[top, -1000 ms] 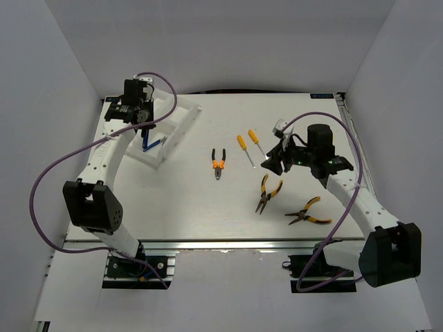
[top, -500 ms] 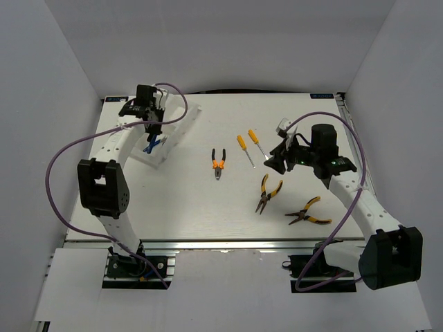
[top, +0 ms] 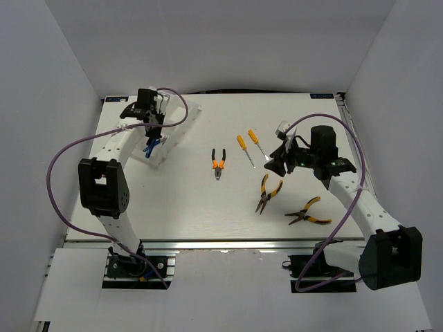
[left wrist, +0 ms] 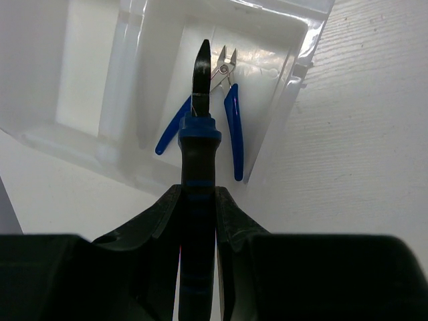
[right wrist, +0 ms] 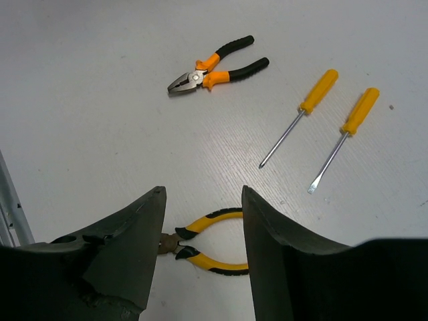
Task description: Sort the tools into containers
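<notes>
The right gripper (right wrist: 202, 194) has its fingers apart. The yellow-black pliers (right wrist: 210, 249) lie just nearward of them, with the long axis running roughly near-far. Far left, the left gripper (left wrist: 198, 194) is clamped on a blue tool (left wrist: 198, 127) above the tray (left wrist: 80, 73), which holds blue cutters (left wrist: 232, 124).

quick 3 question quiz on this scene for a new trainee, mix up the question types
1. True or false: the blue pliers lie inside the white tray.
2. How many tools lie loose on the table, outside the tray?
3. The right arm's fingers are: A open and empty, B shut on a tool, C out of view.
Key: 1 true; 2 five; 3 A.
</notes>
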`<control>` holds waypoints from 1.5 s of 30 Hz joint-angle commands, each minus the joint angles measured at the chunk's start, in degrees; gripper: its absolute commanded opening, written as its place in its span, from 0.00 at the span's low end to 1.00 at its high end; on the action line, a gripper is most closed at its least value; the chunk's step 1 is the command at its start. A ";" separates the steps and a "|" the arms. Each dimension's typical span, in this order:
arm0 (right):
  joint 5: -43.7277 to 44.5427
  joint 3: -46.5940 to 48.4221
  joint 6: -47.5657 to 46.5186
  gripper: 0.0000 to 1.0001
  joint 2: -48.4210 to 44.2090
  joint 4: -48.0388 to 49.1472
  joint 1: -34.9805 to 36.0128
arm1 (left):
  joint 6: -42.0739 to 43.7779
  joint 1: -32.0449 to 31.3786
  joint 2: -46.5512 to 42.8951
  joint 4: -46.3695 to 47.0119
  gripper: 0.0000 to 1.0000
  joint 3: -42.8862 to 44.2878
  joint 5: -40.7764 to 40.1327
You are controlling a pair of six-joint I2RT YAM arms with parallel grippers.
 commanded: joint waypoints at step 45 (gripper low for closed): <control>6.87 3.99 0.35 0.61 2.58 -6.92 -0.29 | -46.33 -23.87 -3.48 22.97 0.98 -16.18 -2.99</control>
